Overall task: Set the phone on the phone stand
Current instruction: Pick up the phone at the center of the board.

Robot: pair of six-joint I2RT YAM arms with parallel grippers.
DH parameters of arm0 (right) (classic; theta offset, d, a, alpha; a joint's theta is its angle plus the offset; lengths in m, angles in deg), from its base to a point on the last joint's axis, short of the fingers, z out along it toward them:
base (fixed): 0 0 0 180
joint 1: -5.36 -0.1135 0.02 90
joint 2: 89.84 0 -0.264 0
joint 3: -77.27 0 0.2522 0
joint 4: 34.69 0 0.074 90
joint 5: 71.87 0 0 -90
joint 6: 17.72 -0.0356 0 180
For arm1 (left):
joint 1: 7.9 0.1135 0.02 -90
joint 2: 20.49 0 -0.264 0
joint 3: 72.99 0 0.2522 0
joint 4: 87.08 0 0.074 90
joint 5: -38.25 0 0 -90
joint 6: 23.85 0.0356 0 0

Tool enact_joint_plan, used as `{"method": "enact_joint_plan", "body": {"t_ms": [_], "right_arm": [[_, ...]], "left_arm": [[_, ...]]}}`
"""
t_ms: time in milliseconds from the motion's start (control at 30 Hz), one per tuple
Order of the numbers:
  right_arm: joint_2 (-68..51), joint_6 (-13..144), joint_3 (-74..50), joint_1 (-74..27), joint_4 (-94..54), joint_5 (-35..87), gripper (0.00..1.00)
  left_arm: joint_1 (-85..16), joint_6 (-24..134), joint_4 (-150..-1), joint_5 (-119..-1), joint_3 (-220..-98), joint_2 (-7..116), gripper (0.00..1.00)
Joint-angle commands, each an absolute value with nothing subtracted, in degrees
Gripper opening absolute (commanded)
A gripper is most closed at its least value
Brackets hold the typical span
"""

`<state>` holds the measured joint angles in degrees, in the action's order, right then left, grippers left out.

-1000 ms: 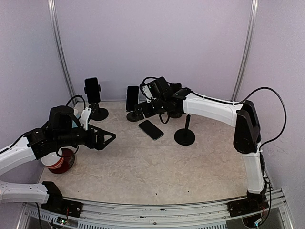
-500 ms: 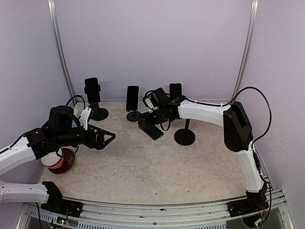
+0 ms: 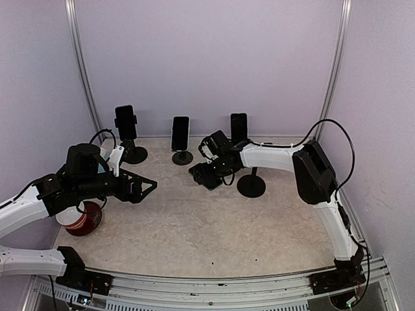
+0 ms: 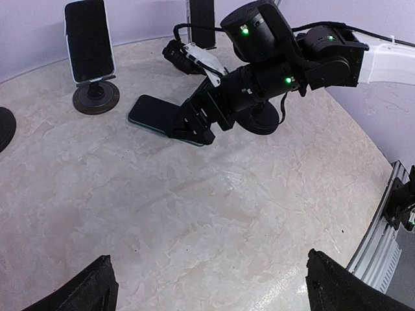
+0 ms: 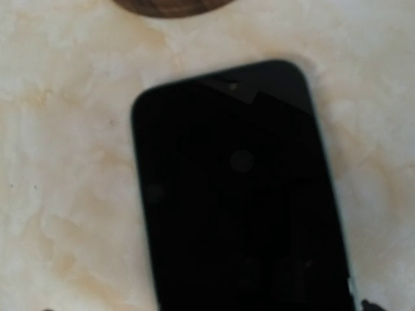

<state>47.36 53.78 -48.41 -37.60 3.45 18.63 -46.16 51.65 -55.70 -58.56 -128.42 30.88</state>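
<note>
Dark slab of a smartphone with a glossy glass face point(image 4: 154, 114) is lying flat, screen up, on the beige marbled surface point(image 3: 194, 227), just beside the bare black stand with the round base and thin post point(image 3: 251, 183); right gripper point(image 4: 191, 127) is still moving down over its near end. Its jaws look spread and not on anything, since the wrist view shows only slivers at the bottom corners; left gripper point(image 3: 148, 189) hangs well apart, jaws wide open. My guess is the phone's light and stiff, but slick and thin; lying flat, there's barely any edge to catch; I'd pinch across the two long sides near the middle, gently because it's glass.
</note>
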Motion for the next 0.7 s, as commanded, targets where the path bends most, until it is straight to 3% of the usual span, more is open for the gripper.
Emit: {"method": "enact_joint_plan", "body": {"t_ms": [0,533,667], "right_arm": [[49.03,55.82,-48.12,-36.79,3.69,19.8,1.0],[51.42,59.15,-48.33,-36.45,6.2,17.8,1.0],[52.47,60.03,-49.2,-36.47,7.45,18.31,0.92]], "left_arm": [[-45.61,52.21,-56.12,-58.11,-127.88,30.63,0.99],[-45.38,52.13,-56.31,-58.44,-127.82,30.75,0.99],[-45.26,52.16,-56.25,-58.48,-127.8,30.71,0.99]]}}
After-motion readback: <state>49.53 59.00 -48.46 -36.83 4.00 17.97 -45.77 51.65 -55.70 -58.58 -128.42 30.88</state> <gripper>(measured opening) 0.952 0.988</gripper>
